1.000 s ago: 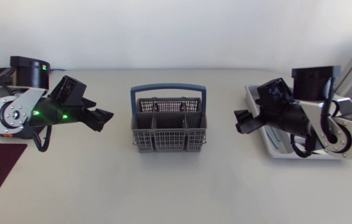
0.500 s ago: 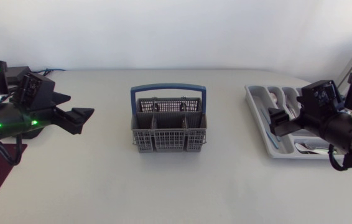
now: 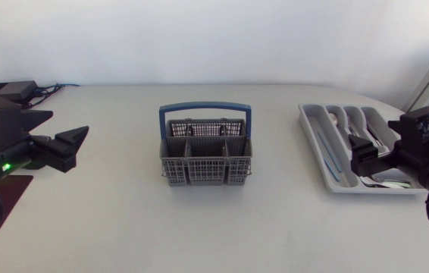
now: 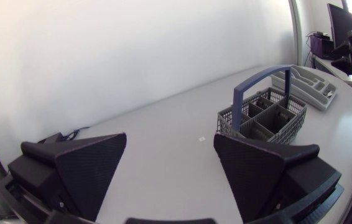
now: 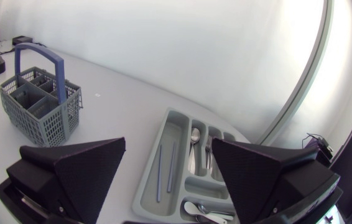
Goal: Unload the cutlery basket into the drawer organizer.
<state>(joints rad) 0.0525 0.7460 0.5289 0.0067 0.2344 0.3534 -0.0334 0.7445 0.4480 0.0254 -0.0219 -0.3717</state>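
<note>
Seen from above, the grey plastic lattice cutlery basket (image 3: pixel 205 161) with its arched blue handle (image 3: pixel 205 108) stands upright in the middle of the white table (image 3: pixel 139 227). The left arm's matte black gripper (image 3: pixel 69 122) hangs well to the left of the basket, pointing toward it, its two wedge fingers spread apart with nothing between them. Well to the right of the basket lies the pale grey compartmented drawer organizer (image 3: pixel 314 140), with silver cutlery (image 3: pixel 375 180) in its compartments. The right arm's black gripper (image 3: pixel 360 156) sits over the organizer's end away from the wall, facing the basket; from this angle I cannot tell how its fingers stand. From the left wrist, the left gripper (image 4: pixel 170 140) shows both broad fingers wide apart over bare tabletop, and the basket (image 4: pixel 263 119) stands ahead of it, off toward one finger, with the organizer (image 4: pixel 306 78) beyond the basket. From the right wrist, the right gripper (image 5: pixel 168 144) is plainly spread as well, holding nothing. The organizer (image 5: pixel 163 127) lies just ahead between its fingers, holding a spoon (image 5: pixel 195 133), a fork (image 5: pixel 208 148) and two slim bluish sticks (image 5: pixel 165 167) in separate long slots. The basket (image 5: pixel 39 102) stands farther off, well apart from the organizer.
</note>
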